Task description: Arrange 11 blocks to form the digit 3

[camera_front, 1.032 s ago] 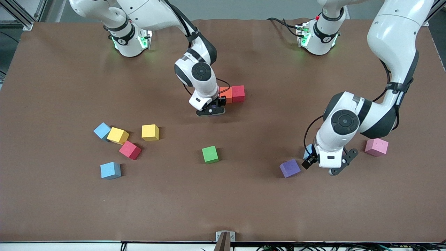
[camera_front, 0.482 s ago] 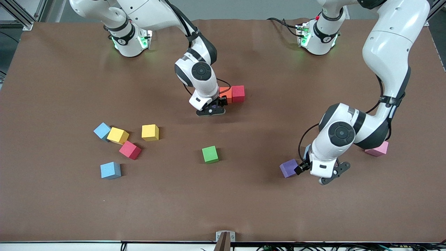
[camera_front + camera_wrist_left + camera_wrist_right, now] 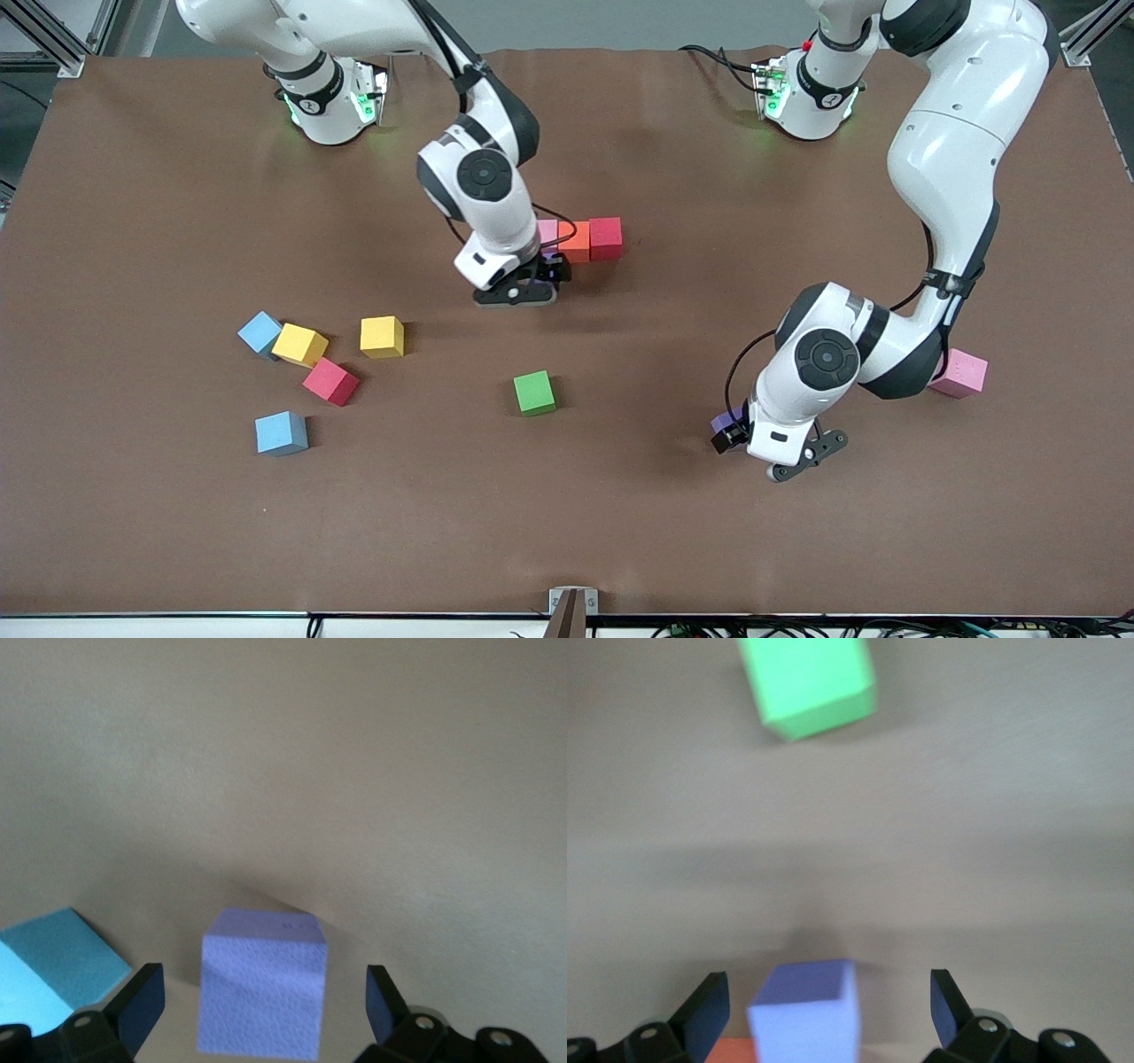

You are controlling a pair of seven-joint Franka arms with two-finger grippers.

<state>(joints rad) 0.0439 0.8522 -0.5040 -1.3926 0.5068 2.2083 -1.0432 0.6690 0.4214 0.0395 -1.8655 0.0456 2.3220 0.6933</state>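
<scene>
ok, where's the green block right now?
In the front view the green block sits alone mid-table, nearer the camera than the pink-orange-red row. The green block lies toward the right arm's end; the right wrist view shows it too.

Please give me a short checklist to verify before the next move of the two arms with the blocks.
1. Left gripper open: ok.
2. Purple block centred between the left gripper's fingers: ok.
3. Light blue block apart from that purple block: ok.
4. Right gripper open: ok.
5. Second purple block released on the table, touching the pink block: ok.
6. Pink, orange, red block in one touching row: ok.
</scene>
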